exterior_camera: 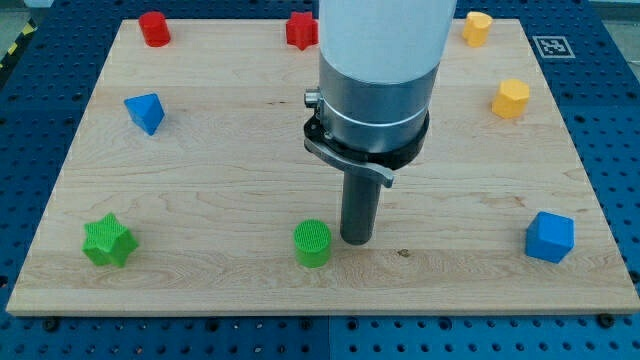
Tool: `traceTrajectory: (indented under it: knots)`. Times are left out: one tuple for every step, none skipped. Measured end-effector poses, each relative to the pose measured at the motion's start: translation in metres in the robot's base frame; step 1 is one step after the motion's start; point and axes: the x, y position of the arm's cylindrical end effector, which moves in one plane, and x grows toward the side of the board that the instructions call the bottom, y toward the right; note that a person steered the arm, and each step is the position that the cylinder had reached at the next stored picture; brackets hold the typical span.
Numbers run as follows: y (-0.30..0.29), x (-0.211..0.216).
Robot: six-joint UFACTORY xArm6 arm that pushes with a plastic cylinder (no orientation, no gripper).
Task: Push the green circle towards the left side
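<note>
The green circle (312, 243) is a short ribbed cylinder standing on the wooden board (220, 170) near the view's bottom centre. My tip (356, 240) is the lower end of a dark rod under a wide white and grey arm body. It rests on the board just to the right of the green circle, very close to it or just touching; I cannot tell which.
A green star (107, 241) lies at the bottom left. A blue triangular block (145, 112) is at the left, a blue cube (549, 236) at the bottom right. Two red blocks (154, 28) (301, 29) and two yellow blocks (476, 27) (511, 98) lie along the top and right.
</note>
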Motion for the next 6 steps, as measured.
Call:
traceTrajectory:
  knots:
    - [-0.008,0.004]
    - [-0.034,0.004]
    - [-0.063,0.004]
    - [-0.081,0.004]
    - [-0.046,0.027]
    - [-0.031,0.047]
